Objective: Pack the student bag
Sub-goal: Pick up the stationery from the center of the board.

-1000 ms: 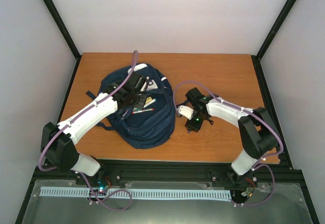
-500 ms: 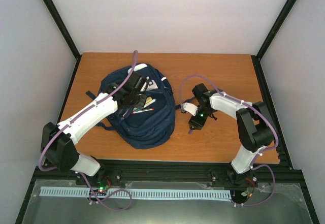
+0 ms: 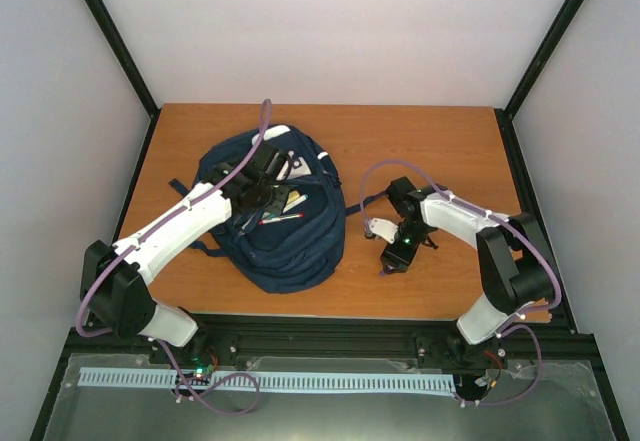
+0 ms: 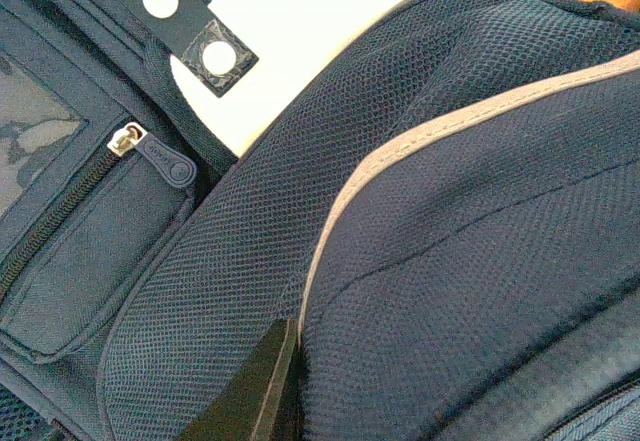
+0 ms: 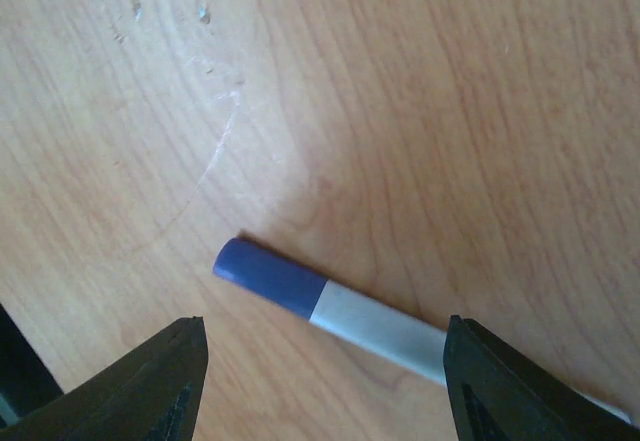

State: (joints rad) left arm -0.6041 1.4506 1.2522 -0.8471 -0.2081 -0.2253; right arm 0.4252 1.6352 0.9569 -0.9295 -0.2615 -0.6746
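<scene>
The student bag [image 3: 278, 226], navy blue, lies on the left half of the wooden table with its top open. My left gripper [image 3: 262, 195] rests on the bag's opening. In the left wrist view it [image 4: 296, 366] is shut on a mesh flap [image 4: 420, 211] edged with tan piping; one dark finger [image 4: 250, 391] shows and the other is hidden under the fabric. My right gripper [image 3: 389, 263] points down at the table right of the bag, open. In the right wrist view it [image 5: 325, 381] straddles a marker [image 5: 330, 306] with a blue cap and pale barrel, lying flat, untouched.
Pens [image 3: 283, 218] and a white item [image 3: 295, 171] show inside the bag's opening. The left wrist view shows a white card [image 4: 310, 51] with black snap tabs and a zip pull [image 4: 150, 147]. Black frame rails border the table [image 3: 440, 151] on the left, right and near sides.
My right arm has moved away from the bag toward the near edge, its jaws spreading wider. The left arm and bag have not moved.
</scene>
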